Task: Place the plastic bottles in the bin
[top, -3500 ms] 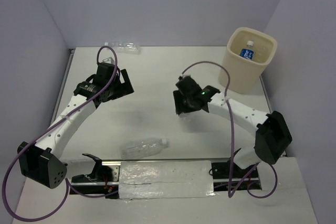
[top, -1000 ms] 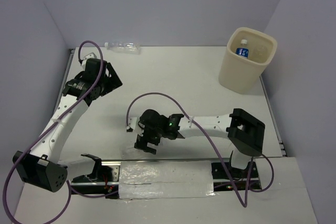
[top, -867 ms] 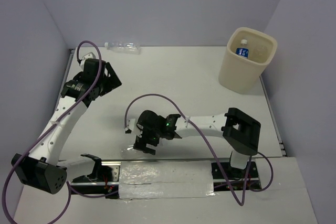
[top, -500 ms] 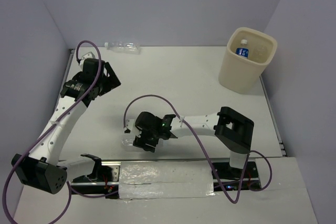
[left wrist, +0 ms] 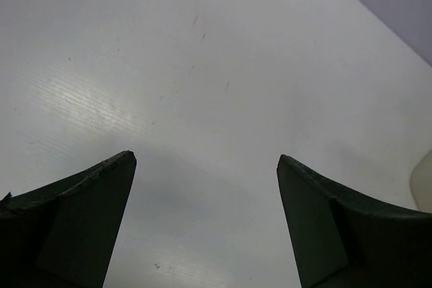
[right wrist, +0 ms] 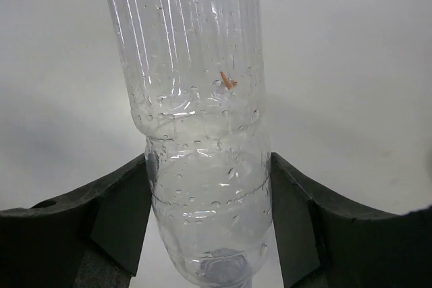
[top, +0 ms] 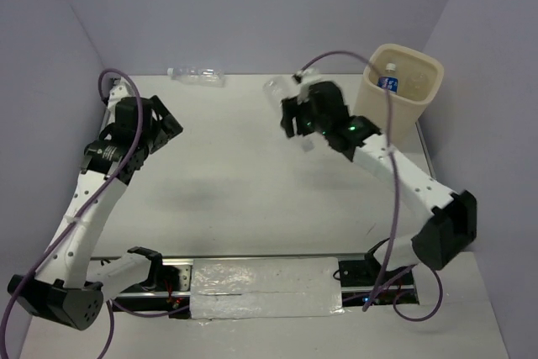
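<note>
Now, the tall cream plastic bin (top: 408,119) is your hazard: your right hand (right wrist: 209,187), closed on one end of the clear crinkled plastic bottle (right wrist: 189,65), hangs just beside the rim, not over it, so a low swing could strike the rim and lever the bottle loose. The white surface (top: 244,182) lies open mid-way, and your left hand (left wrist: 206,166), spread wide and empty, is well apart.

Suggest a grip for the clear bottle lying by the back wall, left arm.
Mid-body of the clear bottle, from above with the open left gripper, jaws spanning its width. It lies on its side, long axis along the back wall, so the ends are poor holds. Wall-side clearance looks tight.
</note>
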Motion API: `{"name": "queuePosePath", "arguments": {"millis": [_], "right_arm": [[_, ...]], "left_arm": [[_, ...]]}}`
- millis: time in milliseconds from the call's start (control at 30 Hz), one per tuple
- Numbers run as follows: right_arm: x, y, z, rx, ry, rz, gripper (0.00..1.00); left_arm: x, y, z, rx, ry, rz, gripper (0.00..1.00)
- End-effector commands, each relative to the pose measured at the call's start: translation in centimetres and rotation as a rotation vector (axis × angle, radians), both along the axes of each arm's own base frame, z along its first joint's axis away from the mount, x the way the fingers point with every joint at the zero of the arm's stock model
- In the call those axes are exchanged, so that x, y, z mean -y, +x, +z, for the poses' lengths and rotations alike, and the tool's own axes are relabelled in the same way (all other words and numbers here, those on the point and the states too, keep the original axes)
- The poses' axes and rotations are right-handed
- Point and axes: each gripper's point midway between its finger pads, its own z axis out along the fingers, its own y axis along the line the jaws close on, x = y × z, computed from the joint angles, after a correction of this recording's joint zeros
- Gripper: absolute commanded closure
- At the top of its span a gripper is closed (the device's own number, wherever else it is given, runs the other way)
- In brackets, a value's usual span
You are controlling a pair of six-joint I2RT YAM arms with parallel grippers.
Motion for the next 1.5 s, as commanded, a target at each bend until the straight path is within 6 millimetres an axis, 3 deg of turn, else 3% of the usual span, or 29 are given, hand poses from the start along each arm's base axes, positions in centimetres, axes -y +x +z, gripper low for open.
{"name": "queuePosePath", "arguments": {"millis": [0,33,67,100,233,300,400,567,667,700,867,933,967,1000,1067,1167,1200,1233,1300,1367,1400,1433,1467], "right_arm": [[5.2,2.7,11.0,0.246,0.151,-0.207,0.5],[7.2,3.5,13.8,0.308,0.181,-0.287,0.46],[9.4,4.4,15.2,0.347,0.184,-0.378,0.44],[12.6,5.5,17.5,0.399,0.213,-0.482,0.43],[20.5,7.2,21.7,0.597,0.183,-0.745,0.41],[23.6,7.8,23.4,0.69,0.18,-0.844,0.42],[29.4,9.1,24.3,0.764,0.172,-1.001,0.41],[33.6,11.8,22.8,0.805,0.109,-1.132,0.4],[34.3,13.2,21.2,0.805,0.074,-1.164,0.39],[36.1,13.2,20.7,0.805,0.06,-1.206,0.38],[37.2,13.7,16.5,0.755,0.0,-1.25,0.32],[37.2,14.0,15.2,0.728,-0.024,-1.237,0.22],[37.1,14.2,14.2,0.701,-0.042,-1.233,0.12],[37.2,14.3,13.7,0.685,-0.049,-1.236,0.07],[37.1,14.3,12.8,0.648,-0.055,-1.239,0.0],[36.8,13.5,13.5,0.662,-0.035,-1.222,0.0],[36.6,13.2,13.9,0.67,-0.027,-1.22,0.0],[36.7,12.8,14.3,0.676,-0.024,-1.222,0.0],[36.5,11.5,16.0,0.707,0.013,-1.221,0.0],[36.2,10.5,17.2,0.722,0.044,-1.21,0.0],[35.7,9.5,18.9,0.753,0.08,-1.185,0.0],[35.3,9.0,19.6,0.762,0.097,-1.165,0.0],[34.7,8.5,19.6,0.749,0.112,-1.148,0.0]], "left_arm": [[-0.5,0.2,2.4,0.11,-0.036,0.042,0.01],[-0.6,0.3,2.6,0.113,-0.035,0.046,0.01],[-0.7,0.3,2.4,0.103,-0.029,0.049,0.01],[-0.8,0.4,2.4,0.101,-0.025,0.052,0.01],[-0.8,0.6,2.8,0.098,-0.012,0.046,0.01],[-0.8,0.7,2.8,0.098,-0.005,0.042,0.01],[-1.1,0.7,2.6,0.094,0.008,0.05,0.01],[-1.0,0.8,2.2,0.088,0.011,0.044,0.01],[-0.8,0.9,2.1,0.096,0.002,0.038,0.01],[-0.8,1.0,2.1,0.096,0.0,0.037,0.01],[-0.6,1.3,1.9,0.087,0.001,0.027,0.01],[0.0,2.1,1.2,0.049,0.004,-0.004,0.01],[0.2,2.4,0.8,0.026,0.003,-0.008,0.01],[0.4,2.8,1.2,0.025,-0.004,-0.008,0.01],[1.1,4.0,0.0,-0.02,-0.012,-0.024,0.01],[2.2,6.0,-1.1,-0.062,-0.035,-0.044,0.01],[2.8,6.8,-0.4,-0.052,-0.058,-0.059,0.01],[3.2,7.8,-1.9,-0.095,-0.066,-0.055,0.01],[3.8,9.3,-1.5,-0.098,-0.115,-0.056,0.01],[4.3,11.0,-3.2,-0.141,-0.146,-0.05,0.01],[4.6,12.1,-2.5,-0.125,-0.185,-0.06,0.01],[4.8,13.1,-3.9,-0.155,-0.212,-0.048,0.01],[4.9,14.2,-3.4,-0.138,-0.233,-0.046,0.01]]}}
